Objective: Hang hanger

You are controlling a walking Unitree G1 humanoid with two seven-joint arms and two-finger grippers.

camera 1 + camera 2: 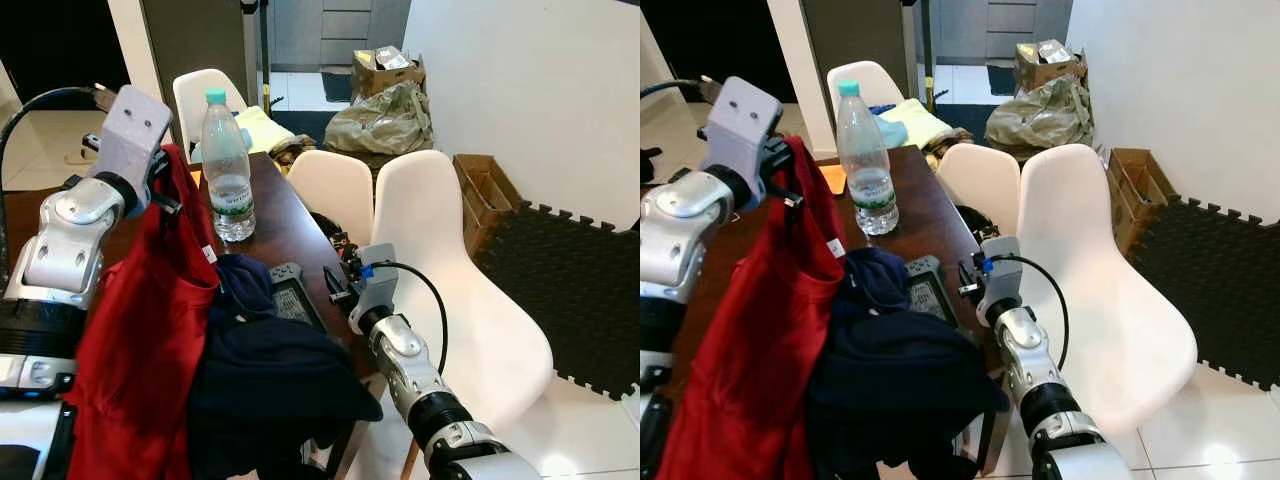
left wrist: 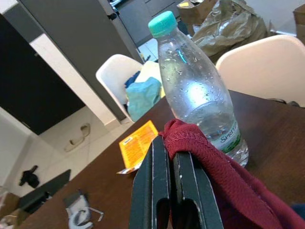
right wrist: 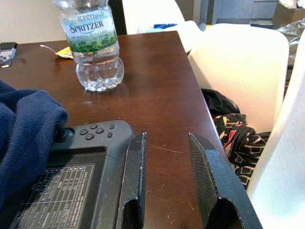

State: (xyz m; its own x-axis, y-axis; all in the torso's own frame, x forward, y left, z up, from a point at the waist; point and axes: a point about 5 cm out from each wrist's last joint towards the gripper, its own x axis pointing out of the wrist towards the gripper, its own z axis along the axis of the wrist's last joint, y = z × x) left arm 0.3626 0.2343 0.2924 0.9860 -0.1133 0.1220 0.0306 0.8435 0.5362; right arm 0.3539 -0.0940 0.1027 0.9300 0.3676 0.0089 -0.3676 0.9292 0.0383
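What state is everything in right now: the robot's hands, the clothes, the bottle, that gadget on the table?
left gripper: shut on the red garment, held up above the table.
red garment: hanging from the left gripper.
right gripper: open, low over the table edge, holding nothing.
navy garment: heaped on the table, partly covering the controller.
controller: lying flat.
water bottle: upright, capped, nearly empty.

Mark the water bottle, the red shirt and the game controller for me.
water bottle (image 1: pixel 229 170), left eye view, on the clear body above the label.
red shirt (image 1: pixel 150 330), left eye view, on the hanging cloth.
game controller (image 3: pixel 90 136), right wrist view, on the grey face by the buttons.
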